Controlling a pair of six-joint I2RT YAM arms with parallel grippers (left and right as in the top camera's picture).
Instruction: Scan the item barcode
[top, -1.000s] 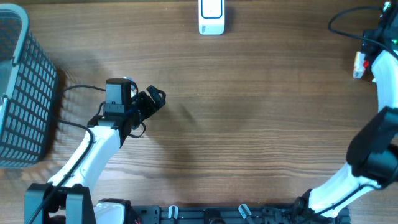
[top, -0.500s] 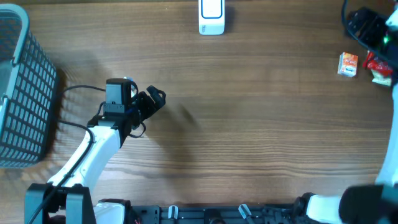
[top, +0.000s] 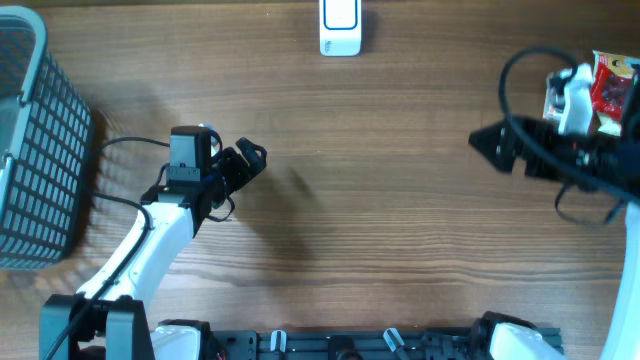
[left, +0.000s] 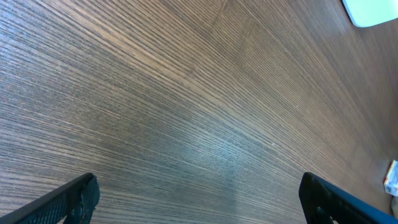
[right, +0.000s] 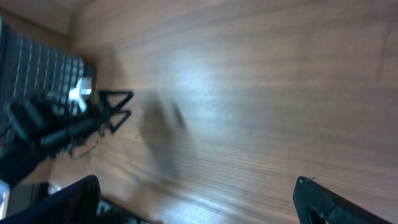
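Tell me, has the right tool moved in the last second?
Yes. The right tool swung left from the table's right edge toward its middle, nearer the white device.

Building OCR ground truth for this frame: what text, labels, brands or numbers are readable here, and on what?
No text is readable in any view.
On the red packet: printed markings, too small and blurred to read.
On the white scanner: a blue outline only, no legible label.
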